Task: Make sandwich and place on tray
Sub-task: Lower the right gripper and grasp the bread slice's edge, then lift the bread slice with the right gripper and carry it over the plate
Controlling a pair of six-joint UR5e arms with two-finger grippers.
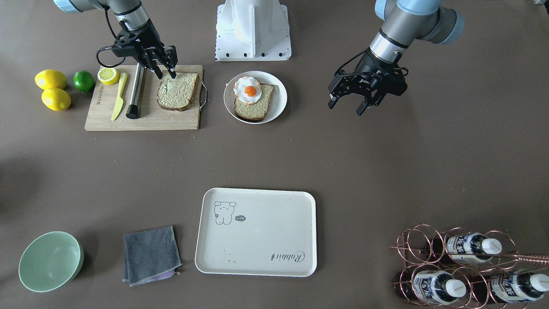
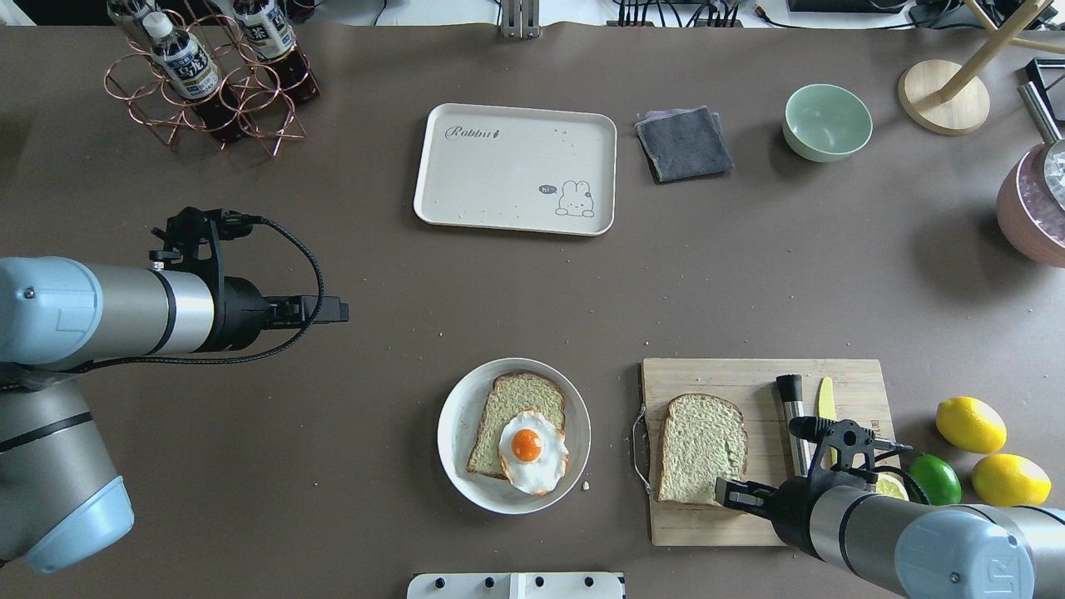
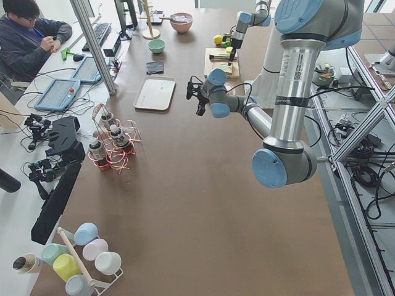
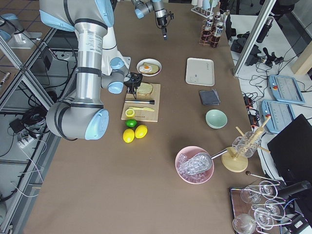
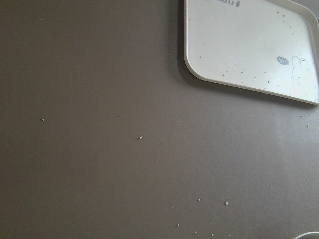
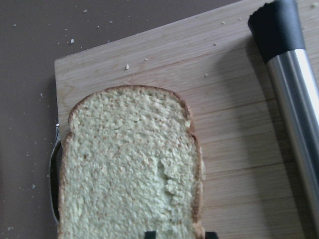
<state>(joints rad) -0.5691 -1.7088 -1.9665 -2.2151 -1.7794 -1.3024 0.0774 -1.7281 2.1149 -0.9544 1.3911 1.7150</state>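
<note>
A: Jaws, right gripper (image 1: 167, 75)?
B: Apart, I see, at edge of bread slice (image 1: 178, 91), cutting board (image 1: 141, 118). Left gripper (image 1: 345, 108): apart, hovering.
A: Second slice (image 1: 257, 109)?
B: Under egg (image 1: 248, 90), white plate (image 1: 281, 101). Tray (image 1: 266, 240) well apart.

Brown table (image 2: 333, 466) laid with kitchen things.
Tray (image 2: 499, 175) far centre, grey cloth (image 2: 684, 143) and green bowl (image 2: 827, 121) to its right, bottle rack (image 2: 208, 83) far left; plate (image 2: 456, 416) and cutting board (image 2: 732, 374) near, lemons (image 2: 970, 424) and lime (image 2: 933, 478) near right.
</note>
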